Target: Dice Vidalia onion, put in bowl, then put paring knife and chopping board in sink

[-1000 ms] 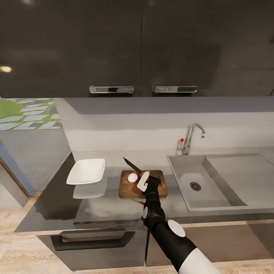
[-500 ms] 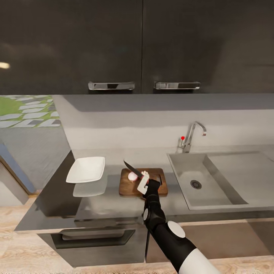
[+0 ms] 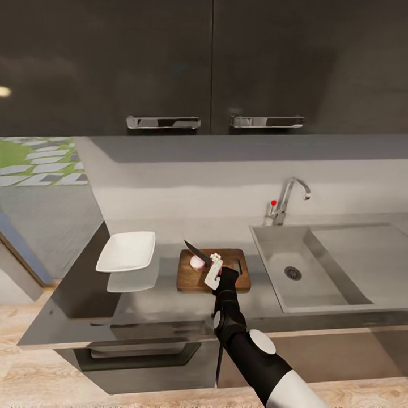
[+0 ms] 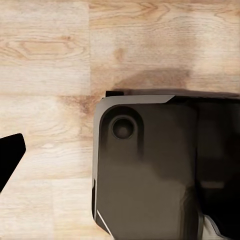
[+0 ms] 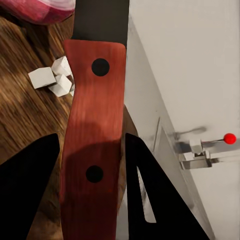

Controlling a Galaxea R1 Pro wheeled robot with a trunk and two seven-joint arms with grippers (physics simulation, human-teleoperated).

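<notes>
The robot's right gripper [image 3: 214, 271] was clamped on the paring knife [image 3: 199, 253] above the chopping board [image 3: 187, 277] at the centre of the head view, its fingers closed on the red handle and the dark blade slanting up and to the left. In the right wrist view the handle [image 5: 92, 145], with two dark rivets, ran between the two black fingers [image 5: 150, 190], and the blade reached toward the Vidalia onion [image 5: 42, 10] at the upper left of that frame. Small white diced pieces [image 5: 54, 77] lay on the wood just beside the handle.

The onion [image 3: 196, 262] sat on the board, just under the blade and left of the gripper. The board rested on the grey counter [image 3: 158, 309] at mid-frame, between the bowl [image 3: 126, 251] to the left and the sink [image 3: 272, 266] to the right. The white bowl stood near the board without touching it. A chrome tap [image 3: 289, 198] with a red knob rose behind the sink's basin, and dark wall cabinets [image 3: 204, 62] with two metal handles filled the upper part of the frame.

The left wrist view looked down on pale wooden floor [image 4: 45, 60] and the robot's dark base [image 4: 150, 170]; one black finger [image 4: 10, 155] showed at the left edge, and how far the left gripper stood open could not be told.
</notes>
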